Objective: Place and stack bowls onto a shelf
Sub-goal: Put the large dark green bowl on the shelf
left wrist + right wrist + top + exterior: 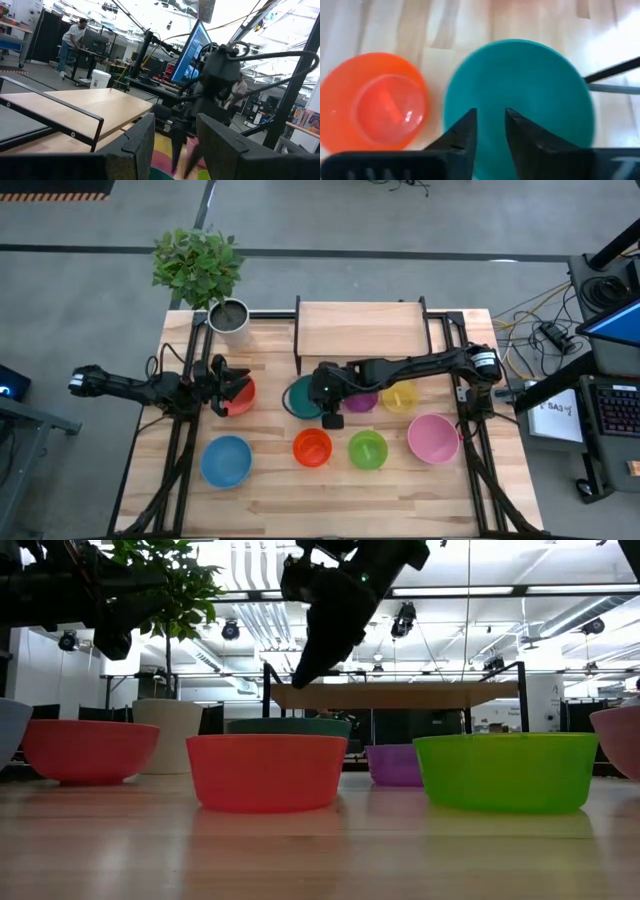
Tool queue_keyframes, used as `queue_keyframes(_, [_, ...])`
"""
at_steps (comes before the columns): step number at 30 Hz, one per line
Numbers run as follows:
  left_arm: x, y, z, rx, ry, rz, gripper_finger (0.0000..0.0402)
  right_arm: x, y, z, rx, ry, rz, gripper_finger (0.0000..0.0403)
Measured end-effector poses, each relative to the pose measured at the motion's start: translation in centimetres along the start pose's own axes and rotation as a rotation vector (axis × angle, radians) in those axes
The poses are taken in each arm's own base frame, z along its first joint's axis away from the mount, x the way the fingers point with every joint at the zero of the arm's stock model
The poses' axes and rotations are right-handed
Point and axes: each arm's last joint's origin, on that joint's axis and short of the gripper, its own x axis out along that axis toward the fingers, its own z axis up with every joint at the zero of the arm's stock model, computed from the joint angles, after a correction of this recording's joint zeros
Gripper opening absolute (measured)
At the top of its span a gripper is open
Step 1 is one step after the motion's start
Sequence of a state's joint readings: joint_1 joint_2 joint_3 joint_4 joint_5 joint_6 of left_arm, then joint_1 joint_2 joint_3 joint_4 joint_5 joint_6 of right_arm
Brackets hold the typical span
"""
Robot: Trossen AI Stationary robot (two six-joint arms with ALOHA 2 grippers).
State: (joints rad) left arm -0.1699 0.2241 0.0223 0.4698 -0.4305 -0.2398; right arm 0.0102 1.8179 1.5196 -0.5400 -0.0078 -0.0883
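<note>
Your right pincer (331, 418) hangs over the teal bowl (303, 397), at the rim on the side facing the orange bowl (312, 447). In the right wrist view the teal bowl (520, 100) fills the space straight past the fingers, so the bowl lies directly beneath the pincer and a little toward the shelf from it. The bowl is round, so it has no long axis to line up with; what matters is that one finger goes inside the wall and the other outside. The fingers (462, 132) stand only slightly apart with nothing between them, and they do not appear to touch the bowl yet. I judge that narrow gap enough for a thin rim, but watch it as you descend.

The shelf (360, 328) stands bare just behind the teal bowl, so this arm is the nearer one for the lift.

Your left pincer (222, 388) waits at the red bowl (238, 395), its fingers (140, 145) spread and empty as far as the left wrist view shows. The remaining bowls sit on the desk (270, 495): blue (226, 460), green (367, 448), pink (433, 437), purple (360, 400) and yellow (399, 396).
</note>
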Motion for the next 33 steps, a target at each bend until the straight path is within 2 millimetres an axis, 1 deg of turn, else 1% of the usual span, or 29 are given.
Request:
queue_keyframes(5, [0.0, 0.0, -0.1, 0.006, 0.012, 0.003, 0.0129, 0.0, 1.3, 0.1, -0.017, -0.004, 0.018, 0.0176])
queue_keyframes(8, [0.1, 0.0, -0.2, 0.007, 0.015, 0.005, 0.0129, 0.1, 1.8, 0.1, -0.024, -0.006, 0.026, 0.0209])
queue_keyframes(11, [0.1, 0.0, -0.2, 0.006, 0.014, 0.005, 0.0129, 0.8, 2.1, -0.2, -0.031, 0.017, 0.032, 0.022])
queue_keyframes(13, [0.1, 0.0, -0.2, 0.006, 0.014, 0.005, 0.0129, 1.7, 2.5, -0.5, -0.038, 0.035, 0.043, 0.022])
queue_keyframes(15, [0.1, 0.0, -0.1, 0.005, 0.013, 0.004, 0.0129, 2.1, 2.7, -0.5, -0.047, 0.025, 0.065, 0.0218])
queue_keyframes(17, [0.1, 0.0, -0.1, 0.0, 0.008, 0.003, 0.0129, 3.0, 2.9, -0.9, -0.05, 0.046, 0.069, 0.0214])
queue_keyframes(20, [0.1, 0.0, -0.1, -0.001, 0.007, 0.005, 0.0129, 3.6, 2.9, -1.0, -0.05, 0.052, 0.069, 0.0206])
queue_keyframes(21, [0.1, 0.0, -0.1, 0.0, 0.007, 0.007, 0.0129, 4.1, 2.9, -1.2, -0.05, 0.053, 0.069, 0.0202])
queue_keyframes(23, [0.1, 0.0, -0.1, 0.0, 0.007, 0.007, 0.0129, 4.4, 2.9, -0.9, -0.049, 0.031, 0.067, 0.019])
queue_keyframes(25, [0.1, 0.0, -0.1, -0.003, 0.002, 0.007, 0.0129, 4.9, 2.9, -1.2, -0.046, 0.05, 0.066, 0.0173])
queue_keyframes(27, [0.1, 0.0, -0.1, -0.002, 0.004, 0.007, 0.0129, 5.3, 2.9, -1.1, -0.044, 0.034, 0.065, 0.015])
queue_keyframes(29, [0.1, 0.0, 0.0, -0.004, -0.001, 0.006, 0.0129, 5.9, 2.9, -1.5, -0.041, 0.058, 0.067, 0.0121])
queue_keyframes(33, [0.1, 0.0, 0.0, -0.004, -0.002, 0.006, 0.0129, 6.3, 3.0, -1.6, -0.041, 0.059, 0.067, 0.0052])
